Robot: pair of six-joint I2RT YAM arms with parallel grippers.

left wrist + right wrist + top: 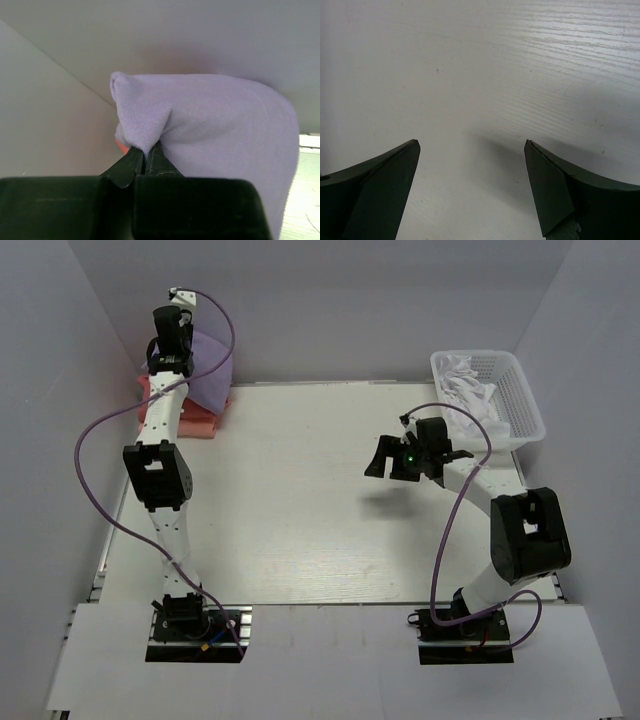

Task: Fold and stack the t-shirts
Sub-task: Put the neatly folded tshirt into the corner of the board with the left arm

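The lavender t-shirt [212,378] hangs in the far left corner. A fold of it is clenched between the closed fingers of the left gripper [145,159], well above the folded pink shirts [203,422] on the table [300,530]. The right gripper [472,150] is wide open and grasps nothing, over the table's right part, near a white basket [528,410].

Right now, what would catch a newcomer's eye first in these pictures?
The left jaws pinch a lavender t-shirt, held up at the far left corner over pink shirts. The right jaws hang wide open above the table, near a white basket with white cloth at the far right.
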